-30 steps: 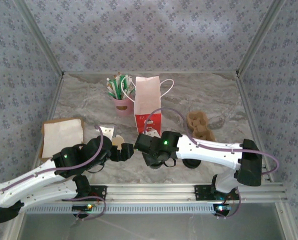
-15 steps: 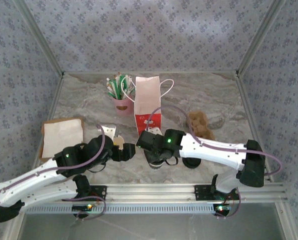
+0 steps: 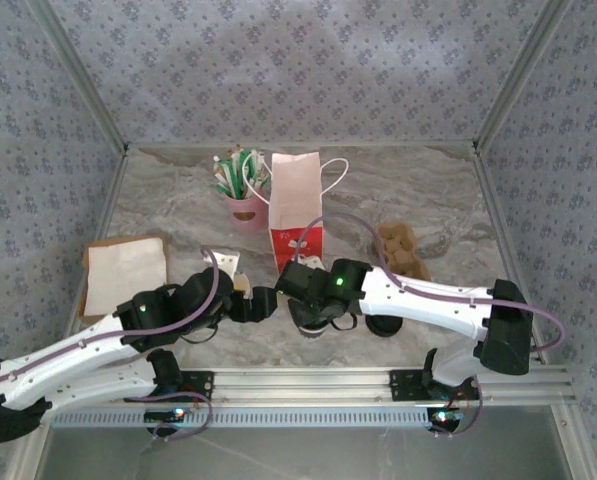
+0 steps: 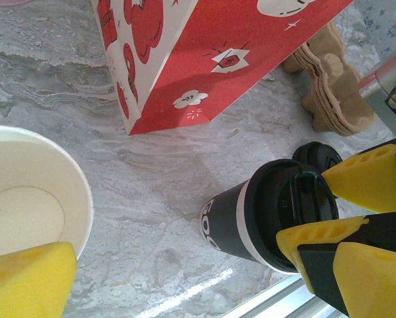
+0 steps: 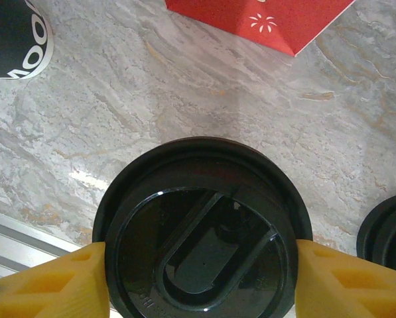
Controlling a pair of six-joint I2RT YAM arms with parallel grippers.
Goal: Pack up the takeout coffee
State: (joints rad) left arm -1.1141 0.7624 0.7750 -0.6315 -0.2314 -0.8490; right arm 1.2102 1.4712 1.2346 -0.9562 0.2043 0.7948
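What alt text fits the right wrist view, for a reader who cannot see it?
Seen from above, the right gripper holds a black cup lid between its yellow fingers. Beyond it are the marble table, a red bag's corner, a dark cup and a second black lid.

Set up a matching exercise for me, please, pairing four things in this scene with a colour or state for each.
Things:
1. lidded cup
2. open cup
3. bag
4. spare lid

Colours or states:
A. cream-white inside, nothing covering it
B. black, lying flat beside the lidded cup
C. clasped at its lid by the right gripper
D. red and white, standing upright

Pairs: 1-C, 2-A, 3-D, 4-B
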